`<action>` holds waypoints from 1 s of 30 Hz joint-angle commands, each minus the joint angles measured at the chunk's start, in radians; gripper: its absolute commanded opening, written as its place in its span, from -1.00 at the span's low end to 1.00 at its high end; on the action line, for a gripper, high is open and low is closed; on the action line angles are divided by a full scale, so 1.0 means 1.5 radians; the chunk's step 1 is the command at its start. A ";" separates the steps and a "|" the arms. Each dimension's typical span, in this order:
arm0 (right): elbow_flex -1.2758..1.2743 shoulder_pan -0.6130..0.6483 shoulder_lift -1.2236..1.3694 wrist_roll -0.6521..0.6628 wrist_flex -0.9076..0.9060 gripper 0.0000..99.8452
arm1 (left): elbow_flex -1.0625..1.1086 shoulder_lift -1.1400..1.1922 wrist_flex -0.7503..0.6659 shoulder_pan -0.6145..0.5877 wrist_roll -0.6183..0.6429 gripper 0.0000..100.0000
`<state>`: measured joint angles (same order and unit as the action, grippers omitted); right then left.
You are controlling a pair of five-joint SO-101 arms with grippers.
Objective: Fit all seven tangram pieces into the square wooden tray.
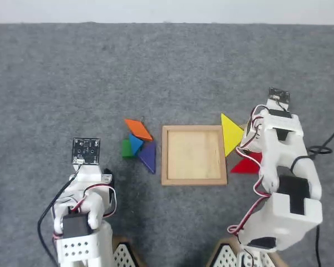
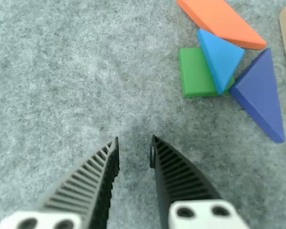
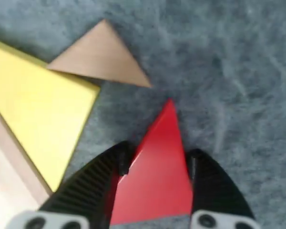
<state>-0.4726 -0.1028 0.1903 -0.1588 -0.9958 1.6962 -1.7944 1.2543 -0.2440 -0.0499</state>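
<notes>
step: pick of the first piece, I'd say. None of the seven sits in the tray (image 1: 193, 181) yet.
right end effector (image 3: 158, 151): pinching the red triangle (image 3: 155, 183), one jaw on each slanted edge, the tip pointing out past the jaws. Can't tell if the piece is off the tabletop (image 1: 172, 72).
red triangle location: right of the tray's near-right corner, partly under the right arm.
left end effector (image 2: 133, 142): slightly spread, holding nothing, over bare tabletop, left and near of the left-hand cluster.
left cluster: orange piece (image 1: 138, 128), green square (image 1: 125, 149), blue triangle (image 1: 135, 143) and purple triangle (image 1: 148, 157), just left of the tray. The blue triangle lies partly on the green square.
right group: yellow triangle (image 1: 231, 133) against the tray's right rim, tan triangle (image 3: 101, 59) just beside it, both near the red triangle.
next move: likely lift the red triangle clear of the rim, carry it left over the tray, turn it so its right angle meets a corner, and set it flat.
watch: a grip on slanted edges may squeeze the piece forward, so keep the lift slow.
</notes>
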 commanded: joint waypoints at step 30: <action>-0.056 0.014 -0.159 0.086 -0.093 -0.69 | -0.008 -0.015 0.004 -0.001 0.007 -0.80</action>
<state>-0.4511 -0.1396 0.0890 -0.0453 -1.1937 1.6962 -1.7944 1.2543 -0.2440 -0.0499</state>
